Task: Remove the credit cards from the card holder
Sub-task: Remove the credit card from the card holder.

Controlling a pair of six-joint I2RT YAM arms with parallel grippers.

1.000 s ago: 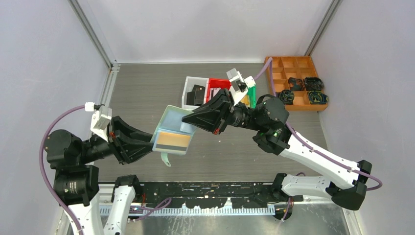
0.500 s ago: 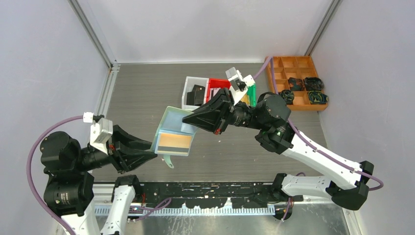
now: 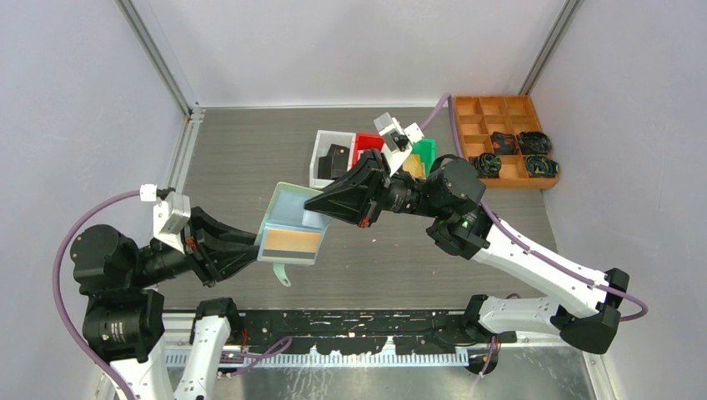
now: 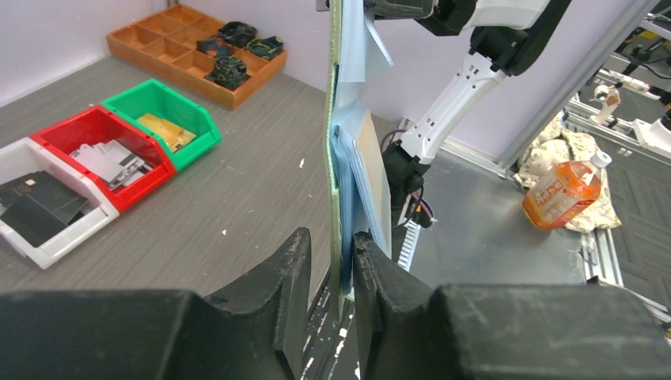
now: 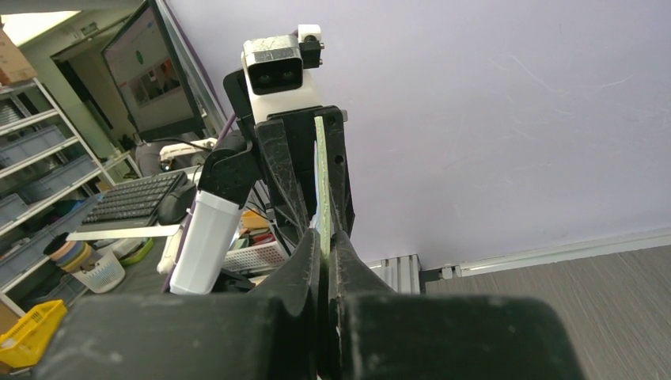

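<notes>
The pale mint-green card holder [image 3: 288,218] hangs open in the air over the table's middle, with a gold credit card [image 3: 292,242] showing in its clear pocket. My right gripper [image 3: 322,205] is shut on the holder's upper right edge [image 5: 320,178]. My left gripper [image 3: 255,250] straddles the lower left edge [image 4: 335,166]. One finger [image 4: 368,261] touches the blue pocket side. The other finger [image 4: 294,265] stands a little off the green cover, so the jaws are still apart. A tan card face [image 4: 372,162] shows edge-on in the left wrist view.
Behind the holder stand a white bin [image 3: 318,161] with black cards, a red bin [image 3: 368,141] and a green bin [image 3: 426,150]. An orange divided tray [image 3: 492,112] with coiled black cables sits at the back right. A black rail runs along the near edge.
My left gripper's jaws have narrowed around the holder's lower left edge, and the left arm has stayed nearly still. The right gripper and holder have shifted slightly left.
</notes>
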